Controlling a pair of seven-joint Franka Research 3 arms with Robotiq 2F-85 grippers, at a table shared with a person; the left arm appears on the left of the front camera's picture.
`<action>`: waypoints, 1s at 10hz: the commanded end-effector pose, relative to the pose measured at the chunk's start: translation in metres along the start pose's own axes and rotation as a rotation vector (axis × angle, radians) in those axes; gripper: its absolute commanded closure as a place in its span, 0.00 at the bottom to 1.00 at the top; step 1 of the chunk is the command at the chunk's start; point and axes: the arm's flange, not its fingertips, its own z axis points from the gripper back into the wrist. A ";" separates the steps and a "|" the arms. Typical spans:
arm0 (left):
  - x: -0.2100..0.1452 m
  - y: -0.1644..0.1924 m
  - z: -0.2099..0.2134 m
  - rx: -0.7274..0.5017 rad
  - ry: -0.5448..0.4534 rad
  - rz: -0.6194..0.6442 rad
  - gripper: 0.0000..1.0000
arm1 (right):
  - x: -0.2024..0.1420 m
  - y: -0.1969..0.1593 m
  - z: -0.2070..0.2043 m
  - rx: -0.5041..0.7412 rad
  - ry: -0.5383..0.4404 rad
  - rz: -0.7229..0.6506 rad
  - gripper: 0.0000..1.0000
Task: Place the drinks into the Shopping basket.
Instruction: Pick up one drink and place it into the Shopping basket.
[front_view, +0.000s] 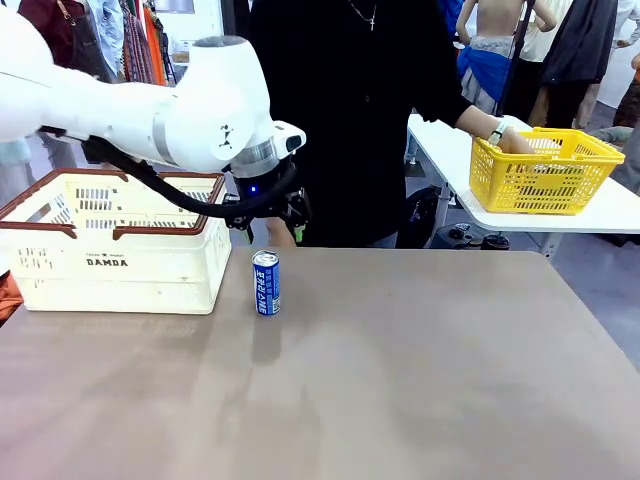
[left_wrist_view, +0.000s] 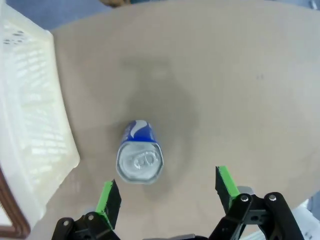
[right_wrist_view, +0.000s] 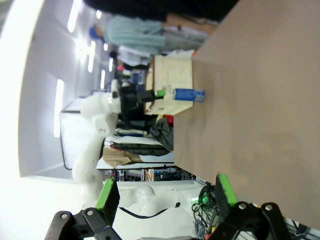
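L pincer (left_wrist_view: 165, 186) open over blue can (left_wrist_view: 140, 159), label plainly visible; R pincer (right_wrist_view: 163, 186) open.

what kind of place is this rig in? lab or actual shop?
Probably a robot test space dressed up as a shop, not a real store: a cream shopping basket and a blue drink can on a brown table, a yellow basket on the next table, clothes hanging behind.

Bright overhead light, soft shadows on the table (front_view: 450, 380), wrist views warped.
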 end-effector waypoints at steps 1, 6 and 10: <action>0.015 0.005 -0.017 0.052 0.008 0.031 0.00 | 0.002 0.002 0.001 0.012 -0.004 0.025 0.00; 0.020 0.009 -0.064 0.092 0.136 0.027 0.00 | 0.002 0.002 0.001 0.012 -0.004 0.025 0.00; 0.020 0.011 -0.068 0.112 0.141 0.025 0.00 | 0.002 0.002 0.001 0.012 -0.004 0.025 0.00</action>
